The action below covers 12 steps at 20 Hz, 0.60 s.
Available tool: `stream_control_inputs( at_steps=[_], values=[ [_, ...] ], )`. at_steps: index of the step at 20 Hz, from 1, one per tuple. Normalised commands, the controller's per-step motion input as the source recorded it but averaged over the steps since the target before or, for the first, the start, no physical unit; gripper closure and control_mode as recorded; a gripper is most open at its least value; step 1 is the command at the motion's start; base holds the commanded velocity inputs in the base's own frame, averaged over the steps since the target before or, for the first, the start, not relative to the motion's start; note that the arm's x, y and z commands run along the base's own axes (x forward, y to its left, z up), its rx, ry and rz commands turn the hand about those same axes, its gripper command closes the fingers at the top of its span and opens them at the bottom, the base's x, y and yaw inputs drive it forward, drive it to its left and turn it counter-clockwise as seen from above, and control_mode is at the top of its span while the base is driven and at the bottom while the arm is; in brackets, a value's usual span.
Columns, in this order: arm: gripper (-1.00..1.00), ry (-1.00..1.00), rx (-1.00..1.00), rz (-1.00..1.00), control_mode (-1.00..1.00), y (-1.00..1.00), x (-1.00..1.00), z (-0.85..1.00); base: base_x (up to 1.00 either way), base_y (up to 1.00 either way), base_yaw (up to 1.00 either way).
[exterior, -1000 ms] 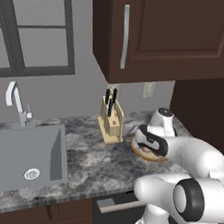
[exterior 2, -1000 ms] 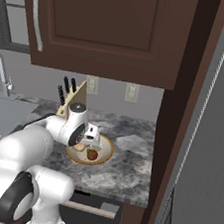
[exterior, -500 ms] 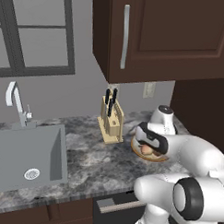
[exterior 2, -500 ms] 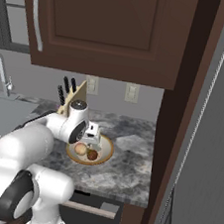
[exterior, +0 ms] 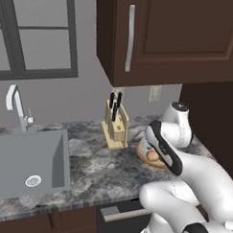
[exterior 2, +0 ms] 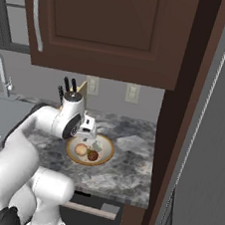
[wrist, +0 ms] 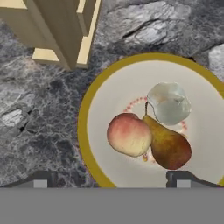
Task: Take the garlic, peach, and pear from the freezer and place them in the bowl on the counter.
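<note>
The bowl [wrist: 89,105], cream inside with a golden-brown rim, sits on the dark marbled counter [wrist: 39,113]. In it lie the peach [wrist: 129,134], the brown-green pear [wrist: 168,148] touching it, and the whitish garlic [wrist: 169,103] just beyond. My gripper [wrist: 111,181] hovers over the bowl's near edge, open, with its fingertips [wrist: 39,180] wide apart and nothing between them. From the right base view the gripper [exterior 2: 90,134] hangs just above the bowl [exterior 2: 107,145], with the peach [exterior 2: 81,149], pear [exterior 2: 93,155] and garlic [exterior 2: 97,145] inside. The bowl [exterior: 139,150] is half hidden by my arm in the left base view. The freezer's inside is out of view.
A wooden knife block [exterior: 115,125] stands close behind the bowl. The sink [exterior: 25,160] and faucet [exterior: 16,102] lie to the left. Dark upper cabinets [exterior 2: 105,28] hang overhead. A pale grey refrigerator panel [exterior 2: 210,147] runs along the right.
The jaws have spread wide. The hand has drawn back slightly from the bowl, so more of the fruit in it shows.
</note>
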Motion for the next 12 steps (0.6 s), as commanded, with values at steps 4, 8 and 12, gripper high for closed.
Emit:
stream_control_inputs(
  at_steps=[4,8,12],
  values=[
    [-1.0,-0.06,0.0,-0.01,-1.0,0.33,-0.61,0.64,0.0,0.0,0.0],
    [-1.0,-0.03,-0.01,-0.11,-1.0,0.11,-0.92,0.57,0.0,0.0,0.0],
    [-1.0,-0.03,0.0,-0.11,-1.0,0.0,-1.0,0.56,0.0,0.0,0.0]
  ],
)
